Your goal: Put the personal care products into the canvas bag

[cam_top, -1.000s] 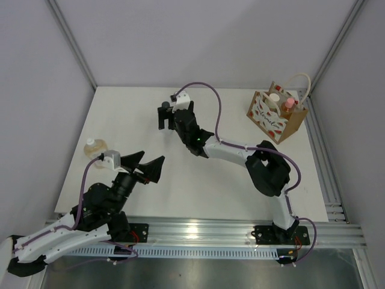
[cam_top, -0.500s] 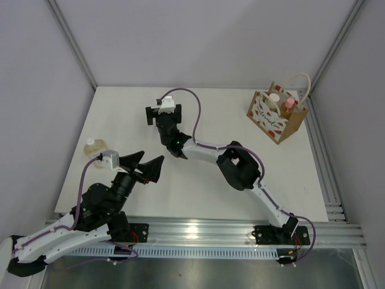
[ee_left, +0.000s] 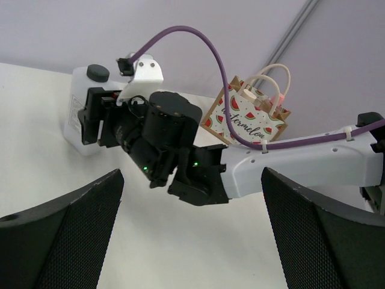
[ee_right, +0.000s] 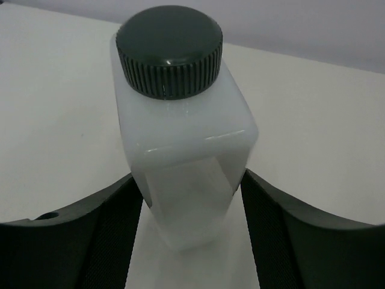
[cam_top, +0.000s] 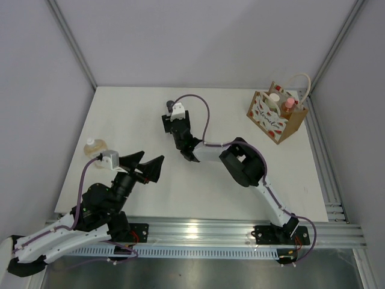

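Clamping the white bottle [ee_right: 180, 150] from both sides, the right pincer [ee_right: 187, 198] has a finger pressed to each flank of the body, just below the ribbed black cap [ee_right: 169, 49]. The bottle stands upright over the far middle of the bench [cam_top: 198, 198] (whether its base touches the surface I cannot tell). The left pincer [cam_top: 151, 159] hangs over the near left part of the bench, spread wide and holding nothing. The amber flask [cam_top: 95, 147] with its white cap sits beside that arm, near the left edge. The canvas bag [cam_top: 274, 117] stands at the far right corner, well apart from both pincers, with the beige cylinder [cam_top: 274, 98] and the orange bottle [cam_top: 288, 106] upright inside it, caps showing above the rim.
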{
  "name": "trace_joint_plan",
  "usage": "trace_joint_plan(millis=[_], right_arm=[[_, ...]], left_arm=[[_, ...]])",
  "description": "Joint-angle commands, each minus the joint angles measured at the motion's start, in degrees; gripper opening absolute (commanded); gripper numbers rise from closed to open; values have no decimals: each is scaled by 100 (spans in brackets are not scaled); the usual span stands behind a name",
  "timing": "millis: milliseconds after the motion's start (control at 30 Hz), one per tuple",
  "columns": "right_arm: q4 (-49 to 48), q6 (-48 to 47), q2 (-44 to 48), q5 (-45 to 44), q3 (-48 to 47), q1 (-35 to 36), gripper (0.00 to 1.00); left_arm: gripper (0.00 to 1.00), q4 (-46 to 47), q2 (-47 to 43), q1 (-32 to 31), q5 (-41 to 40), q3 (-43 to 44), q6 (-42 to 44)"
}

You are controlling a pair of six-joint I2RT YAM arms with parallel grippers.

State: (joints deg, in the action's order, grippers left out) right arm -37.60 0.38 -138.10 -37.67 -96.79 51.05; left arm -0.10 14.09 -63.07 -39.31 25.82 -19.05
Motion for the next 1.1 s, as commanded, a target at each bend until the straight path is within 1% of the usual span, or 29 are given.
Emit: trace_joint_plan(millis=[0, 67, 167, 300, 433, 533, 600, 633, 700, 800, 867, 1033, 1067], right_arm=[[-469, 83, 714, 1549, 398, -393, 69], [14, 339, 820, 1937, 346, -543, 73], [-45, 208, 838, 2097, 398, -605, 81], [25, -12, 794, 2272, 214, -710, 83], [139, 23, 785, 2974, 56, -921, 83], [437, 207, 724, 3239, -198, -1044, 83], [509, 234, 671, 3222, -252, -1027, 84], [448, 226, 653, 3144, -270, -1000, 86], [403, 190, 592, 2793, -375, -965, 86], [903, 286, 337, 2459, -928, -921, 86], [1210, 392, 153, 2326, -1252, -921, 84], [1168, 410, -15, 2176, -1377, -851, 80], [1220, 410, -24, 2168, -1403, -851, 76]], left_arm=[[99, 150, -2, 14, -24, 1, -73], [99, 159, 15, 23, -7, 2, -73], [99, 150, 59, 23, -15, 2, -64], [99, 159, 112, 14, -50, 19, -46], [99, 159, 164, 23, -33, 28, -38], [99, 159, 182, 23, -7, 54, -38], [99, 151, 173, 14, 11, 54, -38], [99, 150, 182, 23, 20, 54, -38], [99, 150, 173, 23, 20, 54, -46], [100, 142, 173, 23, 11, 72, -46], [99, 142, 165, 23, 20, 54, -46], [99, 142, 165, 23, 37, 63, -55], [99, 133, 165, 23, 29, 54, -55]])
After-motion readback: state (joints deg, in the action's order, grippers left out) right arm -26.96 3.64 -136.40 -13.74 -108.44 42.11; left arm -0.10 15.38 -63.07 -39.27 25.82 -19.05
